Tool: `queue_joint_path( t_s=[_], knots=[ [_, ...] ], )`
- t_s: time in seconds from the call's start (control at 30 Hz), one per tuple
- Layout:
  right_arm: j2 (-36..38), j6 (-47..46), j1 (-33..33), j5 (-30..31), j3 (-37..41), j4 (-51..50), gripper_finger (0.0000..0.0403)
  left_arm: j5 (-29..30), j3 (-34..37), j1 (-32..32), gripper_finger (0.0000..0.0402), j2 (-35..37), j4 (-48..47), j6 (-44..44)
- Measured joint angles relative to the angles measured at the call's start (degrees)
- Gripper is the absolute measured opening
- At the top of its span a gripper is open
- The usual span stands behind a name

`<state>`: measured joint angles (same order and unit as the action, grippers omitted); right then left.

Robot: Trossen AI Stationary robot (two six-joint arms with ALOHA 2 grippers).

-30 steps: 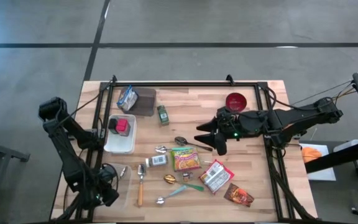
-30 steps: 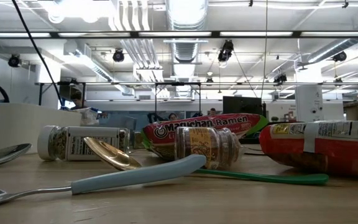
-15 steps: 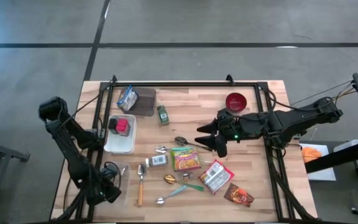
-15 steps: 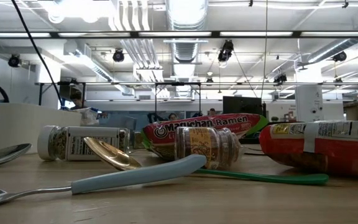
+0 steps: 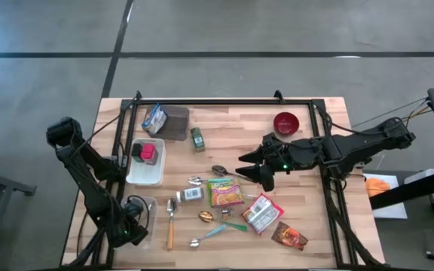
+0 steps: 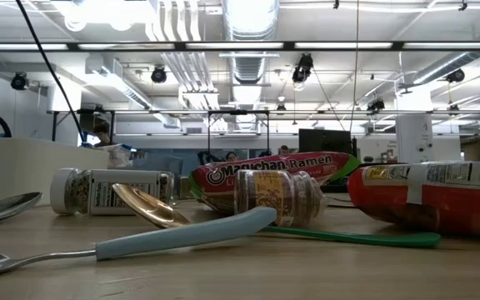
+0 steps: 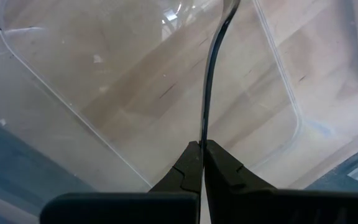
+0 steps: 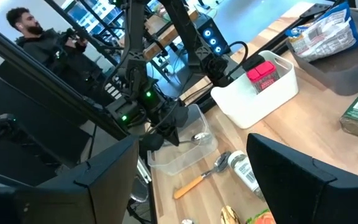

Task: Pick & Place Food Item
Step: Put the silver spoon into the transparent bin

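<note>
Your left gripper has sunk a little lower since a second ago; all else lies as it lay. Surface: pale wooden slat table bordered by a black metal frame, on a grey floor with dark lines; beyond it, a hall with ceiling ducts and strip lights, and a person among monitors. Left gripper: over the clear plastic container, fingers pressed together, a thin dark edge rising from between the tips; what that edge belongs to you cannot tell. Right gripper: mid-table, fingers spread, holding nothing, above the silver spoon. Task item: green-edged ramen packet, flat on the table just near-left of the right gripper, long axis roughly from left to right. Around it: small labelled spice jar on its side at its left; red-and-white snack packet at its near right; dark red wrapper beyond that; gold spoon, green plastic spoon and pale-blue-handled spoon nearer the front; wooden-handled spoon beside the clear container. Far side: red bowl, green tin, dark tray holding a blue-and-white bag, white bin with a pink-red block.
</note>
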<state>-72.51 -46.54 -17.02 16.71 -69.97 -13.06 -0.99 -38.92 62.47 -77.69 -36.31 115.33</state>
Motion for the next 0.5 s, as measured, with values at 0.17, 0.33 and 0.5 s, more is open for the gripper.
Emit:
queue_joint_path(
  t_s=[0.17, 0.33, 0.5],
  knots=[
    [0.0, -0.02, -0.7, 0.01, 0.02, 0.04, 0.0295, -0.13, 0.0, -0.19, 0.0, -0.02, 0.06, 0.0],
    [0.0, -0.48, -1.26, 0.2, 0.02, 0.04, 0.0295, -1.22, 0.0, -0.5, 0.0011, -0.04, 0.14, 0.0],
    [0.0, -1.11, -1.74, 1.43, 0.02, 0.0, 0.0295, -1.62, 0.0, -0.58, 0.0059, -0.04, 0.21, -0.02]
  ],
)
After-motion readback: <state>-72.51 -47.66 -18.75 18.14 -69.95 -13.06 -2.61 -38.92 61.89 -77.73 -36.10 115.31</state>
